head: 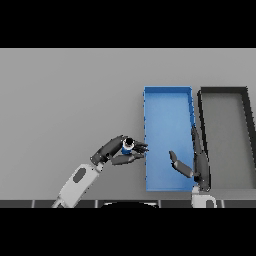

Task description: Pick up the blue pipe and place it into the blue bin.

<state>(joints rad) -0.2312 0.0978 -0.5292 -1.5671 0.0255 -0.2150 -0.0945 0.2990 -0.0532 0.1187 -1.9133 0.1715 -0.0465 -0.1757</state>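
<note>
Left hand [116,151] fingers curl around the short blue pipe [128,146], likely rigid, light, slippery; blue bin [167,95] lies just beyond the fingertips; right hand [192,167] fingers open.

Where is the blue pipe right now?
In the head view the pipe sits in the left hand, whose fingers curl round it, just left of the blue bin's left wall and not yet inside it.

most of the blue pipe [128,145] is covered by the curled fingers of the left hand [120,151], so only its dark-holed end and part of its blue side are seen. the blue bin [167,107] has its right wall partly hidden by the right hand [192,162]. whether the pipe's end overlaps the bin's left wall cannot be told.
</note>
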